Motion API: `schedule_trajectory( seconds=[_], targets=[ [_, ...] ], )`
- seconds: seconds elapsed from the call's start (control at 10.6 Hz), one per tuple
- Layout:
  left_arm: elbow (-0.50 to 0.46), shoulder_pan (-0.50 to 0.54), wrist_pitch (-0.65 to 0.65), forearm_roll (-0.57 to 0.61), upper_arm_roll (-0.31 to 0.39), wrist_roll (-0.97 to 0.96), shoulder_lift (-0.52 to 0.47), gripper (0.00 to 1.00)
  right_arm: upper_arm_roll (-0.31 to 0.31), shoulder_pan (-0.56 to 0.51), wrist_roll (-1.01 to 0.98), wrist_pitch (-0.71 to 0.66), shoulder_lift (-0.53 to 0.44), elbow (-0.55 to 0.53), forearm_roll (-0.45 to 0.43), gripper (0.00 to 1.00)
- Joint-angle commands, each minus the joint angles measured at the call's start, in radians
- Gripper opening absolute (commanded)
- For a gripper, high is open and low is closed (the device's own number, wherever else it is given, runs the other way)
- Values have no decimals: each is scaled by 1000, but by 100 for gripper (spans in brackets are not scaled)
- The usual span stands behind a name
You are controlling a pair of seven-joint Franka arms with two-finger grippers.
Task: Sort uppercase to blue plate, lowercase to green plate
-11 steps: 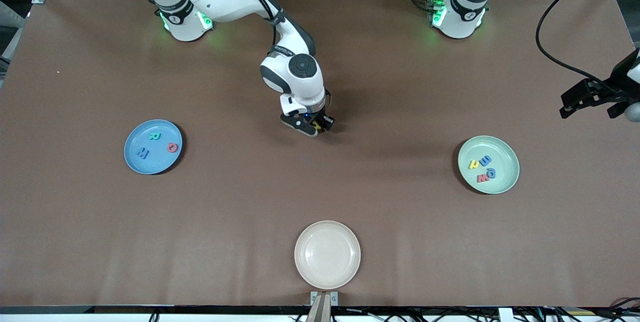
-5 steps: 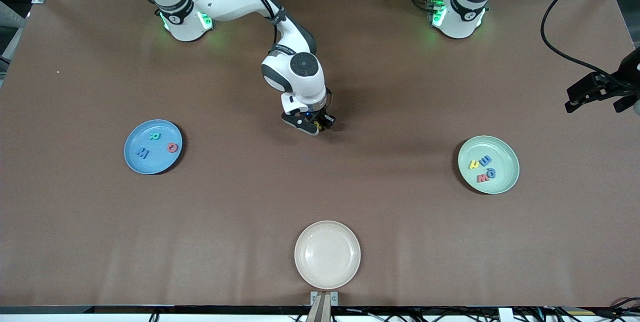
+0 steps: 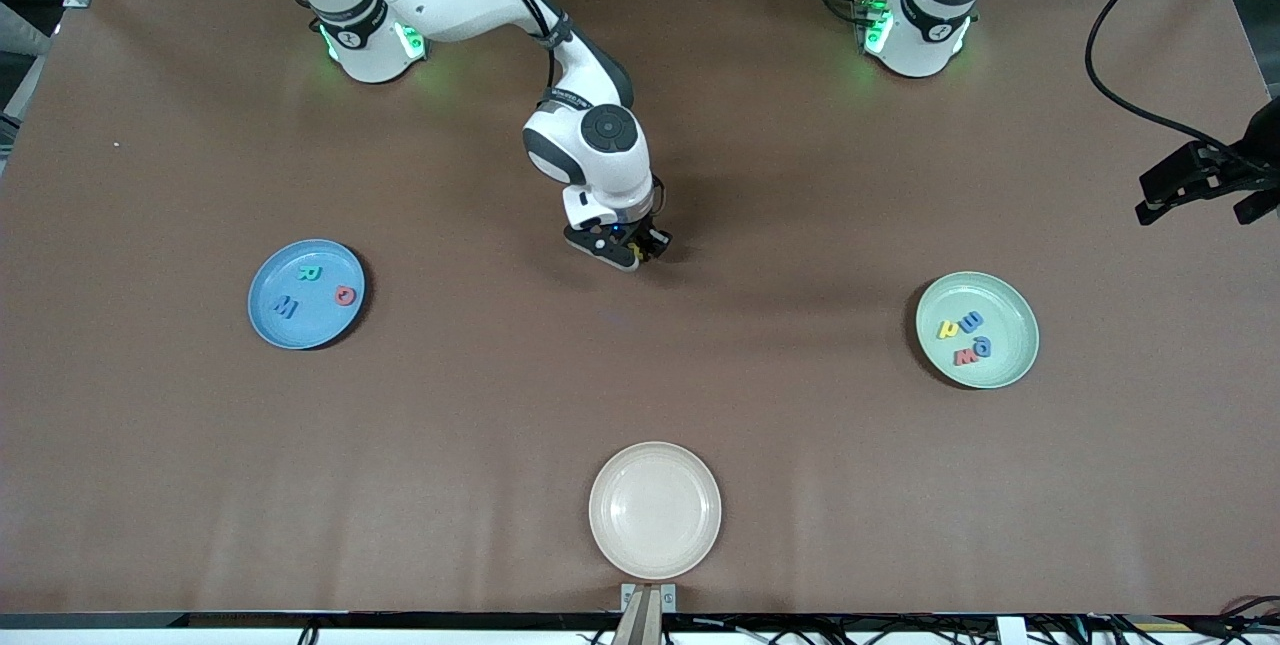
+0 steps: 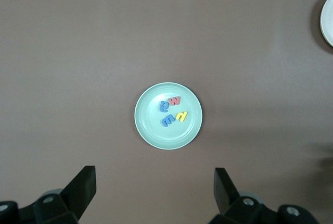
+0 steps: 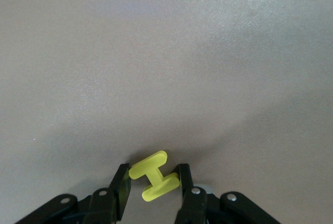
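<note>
Brown counter (image 3: 760, 405). Right pincer (image 3: 627, 250), low at mid-counter, pinching yellow H (image 5: 154, 175). Left pincer (image 4: 155, 187), high over green plate (image 3: 1012, 363), spread wide, waiting.

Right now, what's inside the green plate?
The green plate holds four foam letters lying close together: a yellow h, a blue m-like letter, a blue a and a red m-like letter. Nothing covers them; whether anything lies beneath can't be seen.

Foam letters R, W, Q on blue plate (image 3: 262, 297), yellow H (image 5: 154, 176) between jaws
</note>
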Motion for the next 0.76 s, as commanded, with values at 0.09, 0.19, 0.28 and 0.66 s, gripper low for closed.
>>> schedule_trajectory(
  seconds=[0.09, 0.19, 0.28, 0.66],
  targets=[
    [33, 1, -29, -19, 0, 1, 14, 100, -3, 6, -33, 3, 17, 17, -13, 37],
    [31, 1, -29, -19, 0, 3, 12, 100, -3, 3, -42, 0, 14, 17, -12, 36],
    [33, 1, -29, -19, 0, 3, 12, 100, -3, 2, -44, -8, 12, 19, -13, 36],
    [33, 1, -29, -19, 2, 3, 14, 100, -3, -3, -79, -77, 3, 42, -12, 35]
  ],
)
